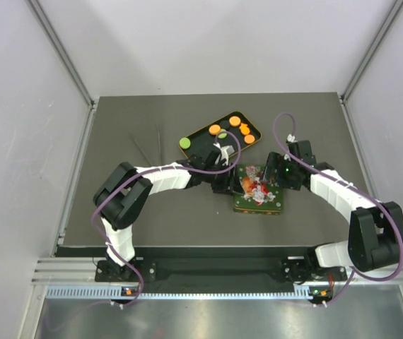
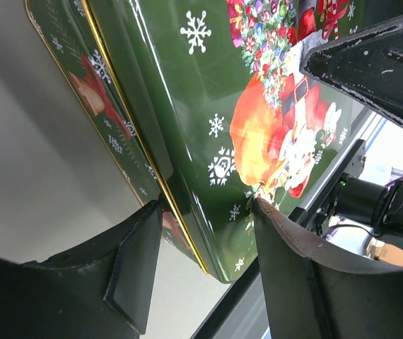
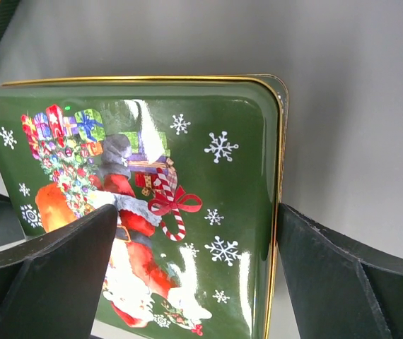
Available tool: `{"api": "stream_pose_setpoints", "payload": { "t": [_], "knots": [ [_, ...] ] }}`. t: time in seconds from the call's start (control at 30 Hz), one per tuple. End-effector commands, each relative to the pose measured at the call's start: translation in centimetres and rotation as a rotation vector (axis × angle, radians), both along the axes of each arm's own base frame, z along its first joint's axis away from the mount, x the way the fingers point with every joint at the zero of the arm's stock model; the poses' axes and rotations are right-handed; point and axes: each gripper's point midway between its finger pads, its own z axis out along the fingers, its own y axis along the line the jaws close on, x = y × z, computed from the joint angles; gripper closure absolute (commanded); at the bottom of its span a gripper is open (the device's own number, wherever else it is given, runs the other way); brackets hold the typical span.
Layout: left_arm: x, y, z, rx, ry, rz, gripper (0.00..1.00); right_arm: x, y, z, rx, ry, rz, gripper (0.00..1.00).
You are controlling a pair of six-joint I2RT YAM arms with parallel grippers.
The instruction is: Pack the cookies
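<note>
The cookies (image 1: 235,121) are small orange discs with two green ones (image 1: 185,143), lying in a black gold-rimmed tray (image 1: 200,141) at the table's middle back. A green Christmas tin (image 1: 258,198) with a Santa picture lies just in front of the tray. My left gripper (image 1: 224,180) is partly closed, its fingers (image 2: 134,261) straddling the tin's left corner (image 2: 187,141). My right gripper (image 1: 278,171) is open over the tin's right side (image 3: 208,162): one finger (image 3: 60,268) is above the lid, the other is just outside the gold edge. A second patterned layer shows under the lid.
Two thin dark sticks (image 1: 160,141) lie left of the tray. Both arms meet over the tin, close together. The right arm's body (image 2: 378,205) shows beyond the tin in the left wrist view. Grey walls enclose the dark table (image 1: 117,134).
</note>
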Motion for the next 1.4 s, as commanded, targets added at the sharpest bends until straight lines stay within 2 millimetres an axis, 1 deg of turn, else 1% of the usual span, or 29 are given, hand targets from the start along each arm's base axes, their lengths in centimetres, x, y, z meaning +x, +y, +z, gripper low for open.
{"api": "stream_pose_setpoints", "payload": {
  "t": [0.0, 0.13, 0.17, 0.2, 0.27, 0.3, 0.37, 0.4, 0.43, 0.5, 0.53, 0.57, 0.63, 0.67, 0.7, 0.73, 0.77, 0.83, 0.87, 0.9, 0.97, 1.0, 1.07, 1.1, 1.17, 1.2, 1.3, 1.33, 1.37],
  "knots": [
    [-0.8, -0.6, -0.9, -0.004, 0.003, -0.015, 0.41, 0.2, 2.3, -0.4, 0.078, 0.007, 0.066, 0.1],
    [-1.3, -0.3, -1.1, -0.012, 0.008, 0.014, 0.41, 0.2, 2.3, -0.9, 0.081, 0.013, 0.066, 0.11],
    [-1.3, -0.5, -0.7, -0.031, 0.0, 0.022, 0.41, 0.3, 2.3, -0.9, 0.079, 0.012, 0.065, 0.11],
    [-1.5, -0.3, -0.4, -0.044, -0.004, 0.025, 0.41, 0.3, 2.2, -1.0, 0.073, 0.011, 0.066, 0.11],
    [-1.3, -0.3, 0.5, -0.061, -0.025, 0.04, 0.39, 0.5, 2.0, -0.8, 0.067, 0.003, 0.064, 0.1],
    [-1.1, -0.3, 1.9, -0.079, -0.053, 0.046, 0.36, 0.5, 2.0, -0.8, 0.066, 0.003, 0.069, 0.1],
    [-0.4, 0.0, 3.1, -0.076, -0.1, 0.068, 0.33, 0.8, 2.1, -0.5, 0.065, -0.008, 0.076, 0.1],
    [-0.3, 0.1, 4.3, -0.079, -0.123, 0.074, 0.31, 0.9, 2.1, -0.6, 0.06, -0.008, 0.083, 0.1],
    [0.5, 0.4, 4.8, -0.067, -0.151, 0.102, 0.3, 1.1, 2.1, -0.6, 0.057, -0.009, 0.085, 0.1],
    [1.3, 0.9, 6.0, -0.051, -0.182, 0.131, 0.29, 1.4, 2.1, -0.6, 0.051, -0.009, 0.088, 0.1],
    [1.8, 1.3, 6.0, -0.036, -0.191, 0.156, 0.29, 1.5, 2.1, -0.6, 0.049, -0.012, 0.092, 0.1],
    [2.9, 2.2, 6.0, -0.01, -0.205, 0.215, 0.29, 1.7, 2.1, -0.7, 0.044, -0.011, 0.096, 0.09],
    [3.8, 3.4, 6.2, 0.002, -0.218, 0.277, 0.27, 1.8, 2.0, -0.8, 0.035, -0.012, 0.101, 0.09],
    [4.7, 4.3, 6.2, 0.009, -0.222, 0.329, 0.27, 2.1, 1.9, -0.6, 0.035, -0.019, 0.101, 0.08],
    [4.9, 4.9, 6.0, 0.011, -0.22, 0.351, 0.27, 2.1, 2.0, -0.6, 0.032, -0.022, 0.109, 0.08],
    [5.4, 5.1, 6.2, -0.004, -0.23, 0.373, 0.27, 2.2, 2.0, -0.6, 0.031, -0.022, 0.112, 0.08],
    [6.0, 5.7, 5.6, 0.0, -0.222, 0.394, 0.27, 2.4, 2.2, -0.6, 0.035, -0.024, 0.122, 0.07],
    [6.6, 5.5, 5.6, -0.027, -0.209, 0.39, 0.27, 2.6, 2.3, -0.6, 0.038, -0.026, 0.131, 0.07],
    [7.3, 5.3, 5.3, -0.037, -0.208, 0.39, 0.26, 2.6, 2.5, -0.6, 0.044, -0.022, 0.14, 0.07],
    [7.7, 5.2, 5.1, -0.035, -0.203, 0.39, 0.26, 2.7, 2.7, -0.5, 0.049, -0.026, 0.145, 0.07],
    [8.4, 5.0, 4.4, -0.033, -0.192, 0.395, 0.27, 2.9, 2.9, -0.5, 0.058, -0.023, 0.15, 0.07],
    [8.7, 4.7, 3.5, -0.025, -0.178, 0.392, 0.27, 3.0, 2.9, -0.5, 0.06, -0.024, 0.15, 0.07],
    [8.9, 4.3, 2.8, -0.046, -0.149, 0.381, 0.28, 3.0, 3.0, -0.4, 0.063, -0.027, 0.155, 0.07],
    [9.1, 4.0, 2.1, -0.048, -0.139, 0.379, 0.28, 3.1, 3.0, -0.3, 0.061, -0.029, 0.153, 0.07],
    [9.3, 4.0, 1.3, -0.047, -0.124, 0.392, 0.28, 3.1, 3.0, -0.3, 0.064, -0.033, 0.153, 0.07],
    [9.4, 3.9, 0.5, -0.039, -0.116, 0.396, 0.29, 3.0, 3.1, -0.3, 0.068, -0.032, 0.158, 0.07],
    [9.5, 4.4, -1.2, -0.007, -0.092, 0.429, 0.32, 2.8, 3.2, -0.5, 0.074, -0.03, 0.161, 0.07],
    [9.5, 4.5, -1.4, -0.012, -0.085, 0.443, 0.33, 2.6, 3.3, -0.7, 0.077, -0.026, 0.165, 0.07],
    [9.2, 4.8, -2.3, 0.002, -0.074, 0.455, 0.34, 2.5, 3.3, -0.7, 0.08, -0.027, 0.166, 0.07]
  ]
}}
